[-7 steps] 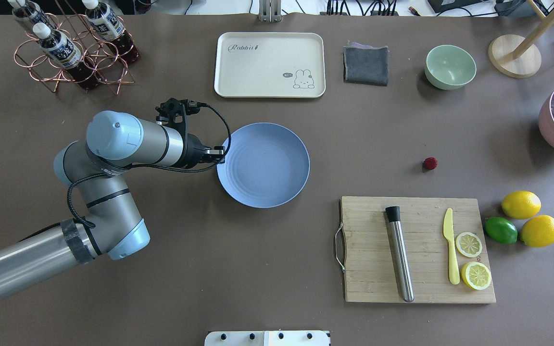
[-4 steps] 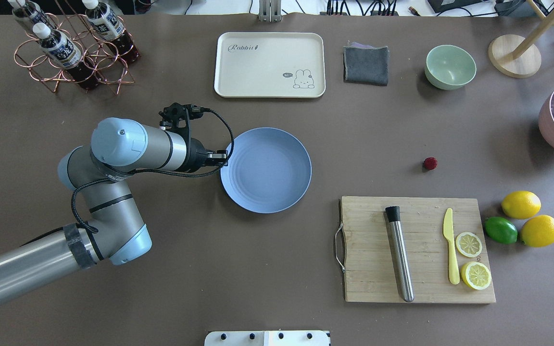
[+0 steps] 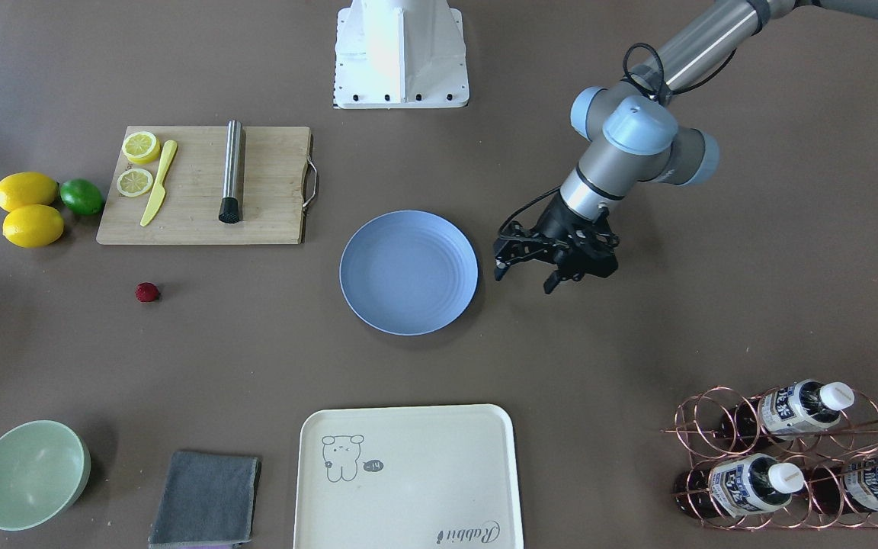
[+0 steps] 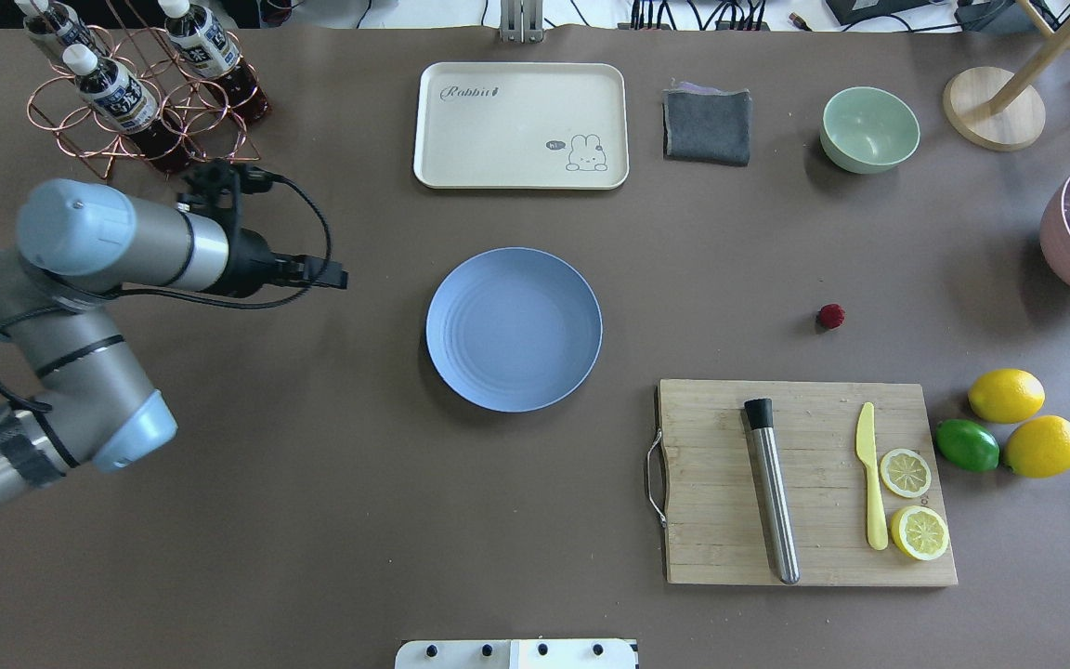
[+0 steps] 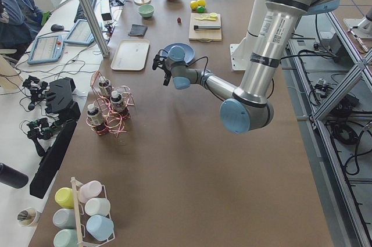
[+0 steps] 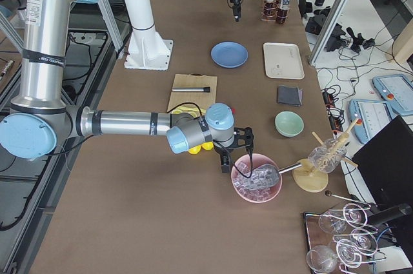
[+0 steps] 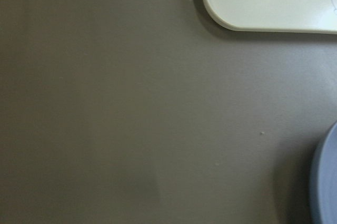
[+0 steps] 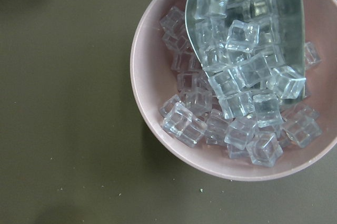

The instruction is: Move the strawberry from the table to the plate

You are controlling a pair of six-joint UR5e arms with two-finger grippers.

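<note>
The strawberry is a small dark-red berry lying on the table, right of the plate and just beyond the cutting board; it also shows in the front view as the strawberry. Mid-table, the light-blue plate holds nothing. My left gripper hovers left of the plate, apart from it; in the front view the left gripper is open and holds nothing. My right gripper shows in the exterior right view, over a pink bowl, and I cannot tell its state.
A wooden cutting board carries a steel muddler, a yellow knife and lemon slices. Lemons and a lime lie right of it. A cream tray, grey cloth, green bowl and bottle rack line the far side. The pink ice bowl holds a scoop.
My left gripper was at the plate's left rim and nudged the plate slightly right. It has since pulled back to the left, leaving the plate. The strawberry has not moved.
</note>
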